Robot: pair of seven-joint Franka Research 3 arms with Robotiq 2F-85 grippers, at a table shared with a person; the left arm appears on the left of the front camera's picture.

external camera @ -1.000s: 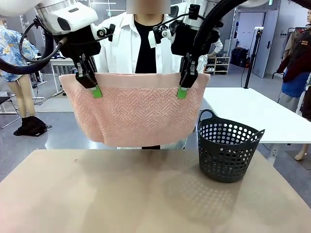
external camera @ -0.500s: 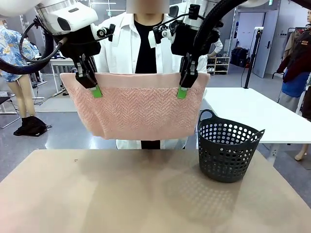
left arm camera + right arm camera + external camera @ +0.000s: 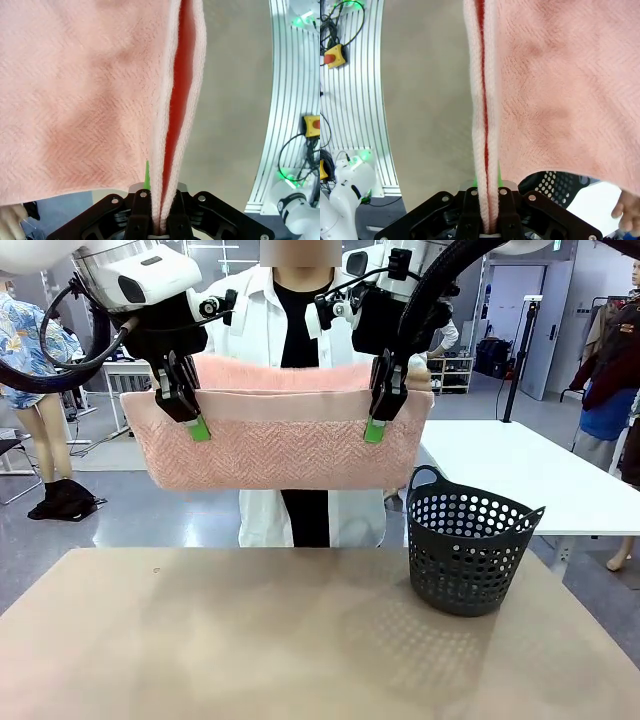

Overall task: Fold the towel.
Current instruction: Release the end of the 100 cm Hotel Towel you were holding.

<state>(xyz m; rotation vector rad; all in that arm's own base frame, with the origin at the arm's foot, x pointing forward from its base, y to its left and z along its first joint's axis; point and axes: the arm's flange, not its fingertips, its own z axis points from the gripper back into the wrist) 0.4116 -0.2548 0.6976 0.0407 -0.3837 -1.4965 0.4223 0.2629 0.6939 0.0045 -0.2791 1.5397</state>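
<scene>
Pink herringbone terry towel (image 3: pixel 280 445) hanging in 2 layers, left gripper (image 3: pixel 198 426) and right gripper (image 3: pixel 375 428) clamped on its plain band

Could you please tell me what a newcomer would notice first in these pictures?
The pink towel hangs stretched in mid-air above the table, its top edge pinched by the left gripper and the right gripper, with a person in a white shirt just behind it. A dark perforated basket stands on the table's right side.
</scene>
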